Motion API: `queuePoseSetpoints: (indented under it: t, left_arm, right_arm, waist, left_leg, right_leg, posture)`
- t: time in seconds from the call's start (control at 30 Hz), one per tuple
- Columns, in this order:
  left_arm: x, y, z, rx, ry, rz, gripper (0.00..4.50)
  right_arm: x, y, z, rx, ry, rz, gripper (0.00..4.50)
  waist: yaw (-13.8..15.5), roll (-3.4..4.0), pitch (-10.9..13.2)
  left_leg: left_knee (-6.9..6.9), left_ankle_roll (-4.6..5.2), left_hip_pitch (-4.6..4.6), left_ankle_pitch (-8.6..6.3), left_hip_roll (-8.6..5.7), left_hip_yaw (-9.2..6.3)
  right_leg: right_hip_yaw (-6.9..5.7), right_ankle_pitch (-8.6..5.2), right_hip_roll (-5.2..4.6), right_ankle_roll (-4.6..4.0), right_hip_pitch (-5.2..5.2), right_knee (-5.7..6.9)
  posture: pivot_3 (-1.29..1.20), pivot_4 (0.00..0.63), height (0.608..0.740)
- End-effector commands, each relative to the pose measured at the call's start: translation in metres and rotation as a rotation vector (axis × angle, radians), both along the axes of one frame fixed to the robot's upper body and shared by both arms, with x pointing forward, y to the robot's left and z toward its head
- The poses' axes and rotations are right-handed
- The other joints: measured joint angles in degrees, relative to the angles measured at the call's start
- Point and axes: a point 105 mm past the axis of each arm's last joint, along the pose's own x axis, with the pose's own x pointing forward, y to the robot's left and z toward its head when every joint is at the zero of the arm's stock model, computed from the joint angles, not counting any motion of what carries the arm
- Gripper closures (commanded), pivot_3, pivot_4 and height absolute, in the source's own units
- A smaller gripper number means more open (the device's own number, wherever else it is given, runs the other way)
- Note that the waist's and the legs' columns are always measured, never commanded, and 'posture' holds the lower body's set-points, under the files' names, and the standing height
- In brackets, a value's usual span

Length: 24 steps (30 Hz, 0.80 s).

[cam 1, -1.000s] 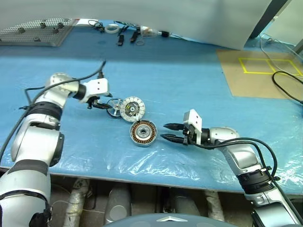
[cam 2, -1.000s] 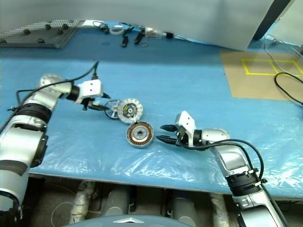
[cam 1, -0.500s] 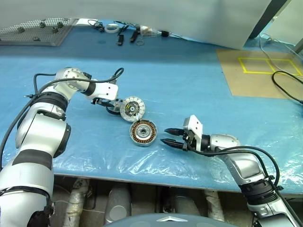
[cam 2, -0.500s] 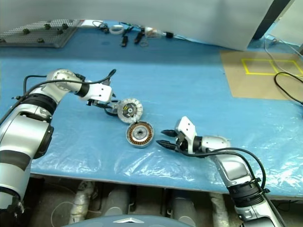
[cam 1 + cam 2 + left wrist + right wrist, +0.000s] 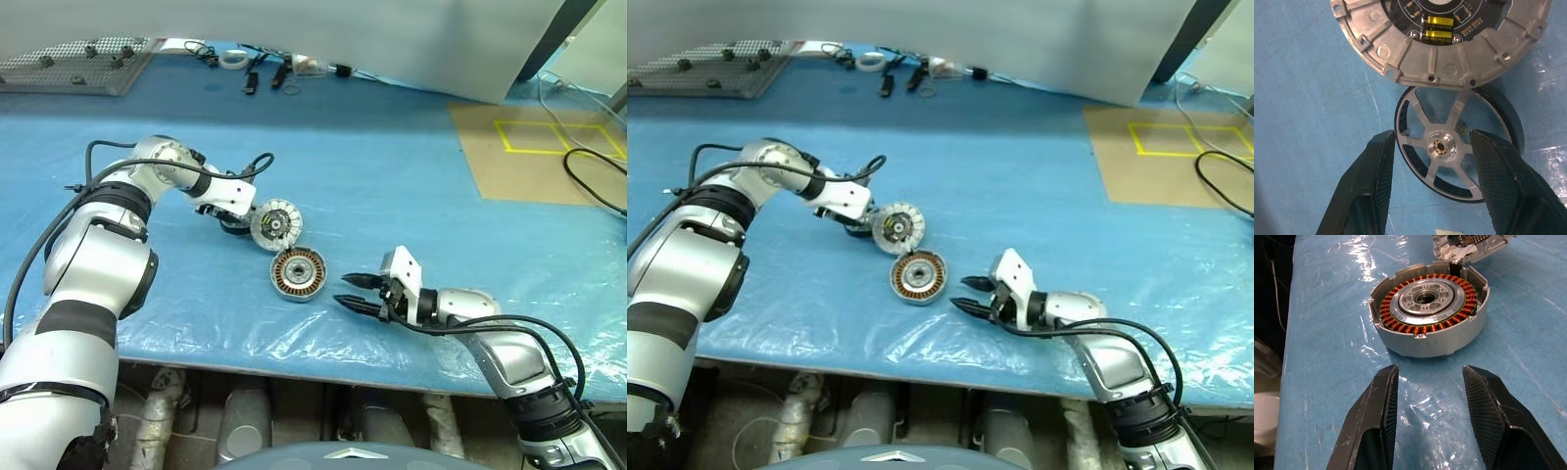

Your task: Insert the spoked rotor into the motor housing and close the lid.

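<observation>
left end effector point(image 5: 1432, 147) straddles spoked rotor point(image 5: 1449, 147)

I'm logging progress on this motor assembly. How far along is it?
Nothing is assembled yet. The motor housing sits open on the table, windings showing, with the lid lying beside it. In hand: the left gripper is open astride the spoked rotor, which lies flat against the lid's edge. The right gripper is open, short of the housing. Left: grasp the rotor, insert it, close the lid.

A blue plastic-covered table point(image 5: 392, 176) carries the motor housing point(image 5: 297, 274), with the lid point(image 5: 273, 224) and spoked rotor point(image 5: 1449, 152) just behind it. A brown board point(image 5: 534, 152) lies at its far right.
</observation>
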Motion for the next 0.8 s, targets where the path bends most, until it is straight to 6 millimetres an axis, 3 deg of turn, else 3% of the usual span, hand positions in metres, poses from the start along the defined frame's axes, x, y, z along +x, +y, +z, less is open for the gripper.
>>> queuePoseSetpoints:
  t: [0.03,0.27,0.4,0.57,0.8]
  left_arm:
    - [0.002,0.007,0.004,0.032,-0.031,0.006,1.98]
    - [0.005,0.003,0.019,-0.033,-0.048,0.021,1.98]
    - [0.003,0.014,0.009,0.006,-0.018,0.053,1.98]
    - [0.006,0.013,0.011,-0.030,-0.012,0.098,1.98]
    - [0.005,0.014,-0.002,-0.028,0.010,0.123,1.98]
  right_arm:
    - [-0.002,0.001,0.016,0.015,-0.051,0.005,2.32]
    - [-0.004,0.000,0.021,0.011,-0.048,-0.005,2.32]
    - [-0.003,0.000,0.019,0.009,-0.046,-0.014,2.32]
    - [-0.005,-0.001,0.013,-0.001,-0.038,-0.009,2.32]
    - [-0.004,-0.003,0.009,-0.008,-0.037,-0.012,2.32]
  waist:
    - [0.0,0.00,0.0]
    - [0.0,0.00,0.0]
    - [0.0,0.00,0.0]
    - [0.0,0.00,0.0]
    - [0.0,0.00,0.0]
  left_leg:
    - [0.00,0.00,0.01,0.00,0.00,-0.01]
    - [0.01,-0.01,0.03,0.00,-0.02,-0.06]
    - [0.01,-0.01,0.04,0.00,-0.03,-0.08]
    - [0.01,-0.01,0.04,0.00,-0.03,-0.09]
    - [0.01,0.00,0.06,0.00,-0.04,-0.09]
  right_leg:
    - [0.00,0.00,0.00,0.01,0.01,0.00]
    - [-0.01,0.02,-0.01,0.03,0.07,-0.02]
    - [-0.02,0.02,-0.01,0.03,0.09,-0.02]
    - [-0.02,0.02,-0.02,0.03,0.11,-0.02]
    - [-0.02,0.02,-0.02,0.03,0.12,-0.02]
  posture:
    - [0.00,0.150,0.740]
    - [0.00,0.150,0.740]
    - [0.00,0.150,0.740]
    - [0.00,0.150,0.740]
    - [0.00,0.150,0.740]
